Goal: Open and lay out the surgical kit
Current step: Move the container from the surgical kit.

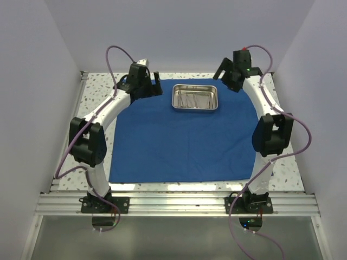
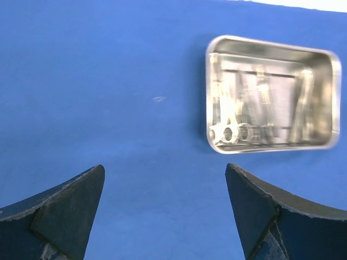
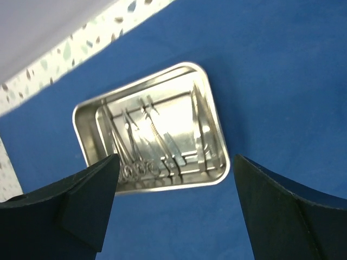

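1. Closest to us, fingers (image 2: 59,211) of the left jaws stand spread wide over the cloth wrap (image 2: 108,81).
2. Right jaws are spread wide too, looking down at the steel tray (image 3: 176,116).
3. Wrap lies flat and open across the counter (image 1: 290,179).
4. Tray sits near its far edge, between both sets of jaws, forceps (image 3: 129,146) and tweezers (image 3: 199,122) inside.

The cloth (image 1: 179,143) is plain royal blue, the tray (image 1: 174,97) at its twelve o'clock mirror-bright silver, the table (image 1: 288,176) white with grey-green speckles, the walls (image 1: 32,81) pale lavender-grey.
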Motion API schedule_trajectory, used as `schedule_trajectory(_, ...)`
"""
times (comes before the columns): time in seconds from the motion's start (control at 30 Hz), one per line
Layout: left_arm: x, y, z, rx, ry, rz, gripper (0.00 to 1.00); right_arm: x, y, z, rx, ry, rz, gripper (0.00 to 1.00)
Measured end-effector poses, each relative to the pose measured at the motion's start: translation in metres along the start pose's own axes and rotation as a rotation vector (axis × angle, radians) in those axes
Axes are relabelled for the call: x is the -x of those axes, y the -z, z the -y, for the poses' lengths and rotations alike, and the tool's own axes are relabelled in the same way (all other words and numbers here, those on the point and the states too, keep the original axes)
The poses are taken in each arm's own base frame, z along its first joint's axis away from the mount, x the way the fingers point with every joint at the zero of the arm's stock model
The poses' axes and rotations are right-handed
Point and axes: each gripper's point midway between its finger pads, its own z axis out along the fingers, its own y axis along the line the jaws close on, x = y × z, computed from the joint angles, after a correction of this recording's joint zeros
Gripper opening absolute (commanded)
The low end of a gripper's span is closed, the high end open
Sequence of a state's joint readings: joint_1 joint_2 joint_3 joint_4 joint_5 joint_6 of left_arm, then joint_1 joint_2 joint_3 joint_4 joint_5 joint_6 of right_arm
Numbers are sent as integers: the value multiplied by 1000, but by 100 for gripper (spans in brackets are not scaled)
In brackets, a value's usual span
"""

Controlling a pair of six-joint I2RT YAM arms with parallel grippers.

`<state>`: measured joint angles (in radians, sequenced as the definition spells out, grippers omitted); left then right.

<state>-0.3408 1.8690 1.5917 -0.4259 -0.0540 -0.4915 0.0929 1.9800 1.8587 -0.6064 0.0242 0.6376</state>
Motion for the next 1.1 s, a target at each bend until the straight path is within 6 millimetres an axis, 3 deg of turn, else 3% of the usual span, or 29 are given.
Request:
schedule_trajectory(0.1, 5, 2, 18, -95, -17, 4, 98, -22, 1, -21, 2, 95, -55, 88)
schedule_trajectory(0.23, 4, 2, 43, -234, -36, -19, 99, -52, 8, -23, -21, 168, -139, 89)
schedule_trajectory(0.43, 16, -35, 71, -307, -64, -31, 97, -66, 10, -5, -77, 201, -178, 89)
schedule_trajectory(0.53, -1, -56, 68, -274, -77, -74, 97, -67, 17, 8, -120, 231, -176, 89)
schedule_trajectory(0.63, -17, -62, 63, -245, -82, -118, 97, -59, 24, 15, -164, 265, -158, 87)
schedule_trajectory(0.73, -22, -60, 59, -233, -87, -124, 97, -44, 22, 13, -200, 292, -140, 79)
schedule_trajectory(0.83, -29, -51, 52, -211, -88, -134, 97, -29, 2, 3, -202, 302, -113, 63)
schedule_trajectory(0.87, -32, -47, 49, -204, -89, -137, 97, -30, -6, 5, -209, 306, -120, 55)
schedule_trajectory(1.0, -32, -23, 43, -187, -93, -128, 97, -58, -35, 26, -272, 322, -205, 55)
schedule_trajectory(1.1, -21, 0, 42, -186, -100, -91, 97, -80, -51, 44, -319, 334, -275, 55)
